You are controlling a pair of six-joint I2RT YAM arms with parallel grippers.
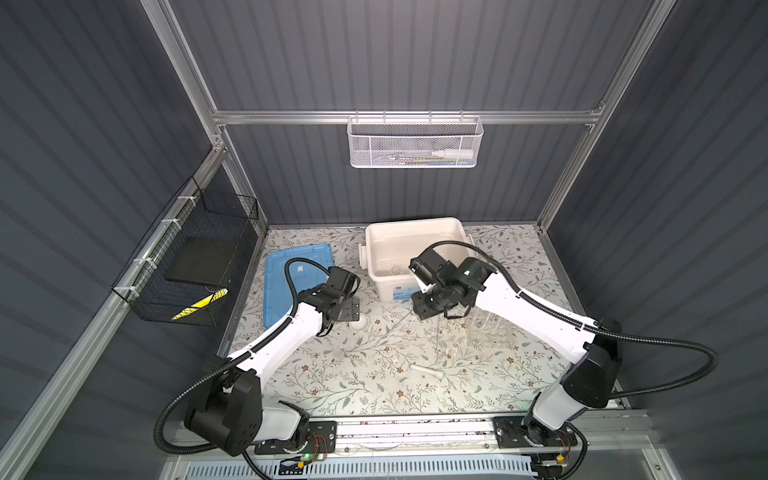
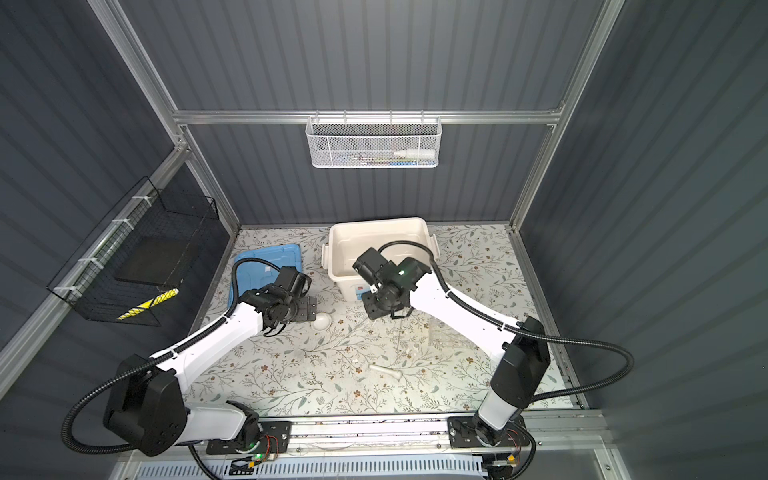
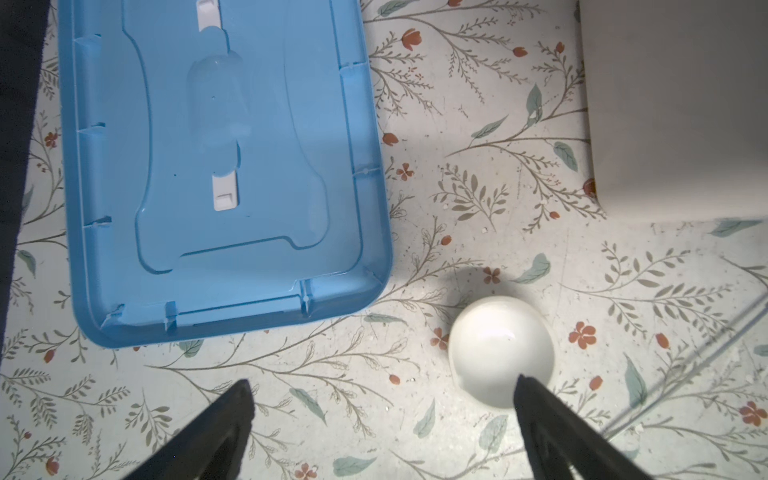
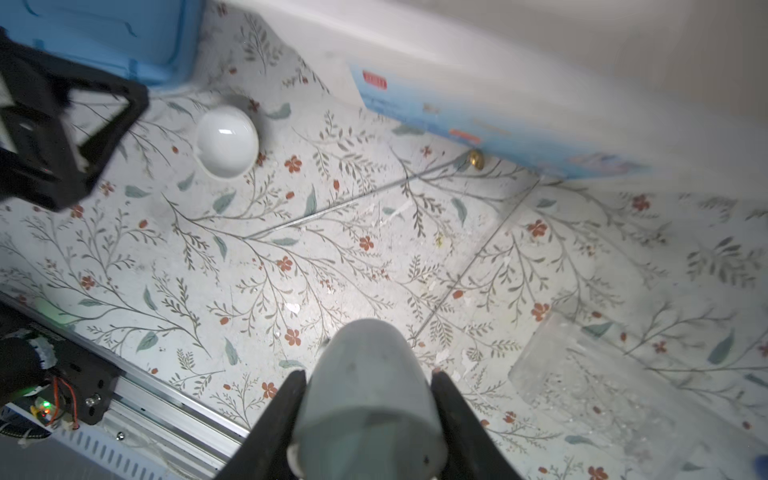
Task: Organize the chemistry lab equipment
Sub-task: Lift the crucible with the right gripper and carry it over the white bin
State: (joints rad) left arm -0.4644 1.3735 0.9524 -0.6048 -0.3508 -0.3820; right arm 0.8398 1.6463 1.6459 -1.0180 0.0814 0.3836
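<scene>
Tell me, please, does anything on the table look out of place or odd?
Yes. The pestle lies on its side alone near the front of the table, two rods lie loose behind it, and the lid sits upside down beside the tub.

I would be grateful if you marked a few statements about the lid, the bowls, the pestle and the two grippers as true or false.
1. The lid lies on the table beside the tub. True.
2. The right gripper holds a bowl. True.
3. The left gripper is shut on the other bowl. False: it is open, and that bowl sits free on the table.
4. The pestle lies in the tub. False: it lies on the table.
</scene>
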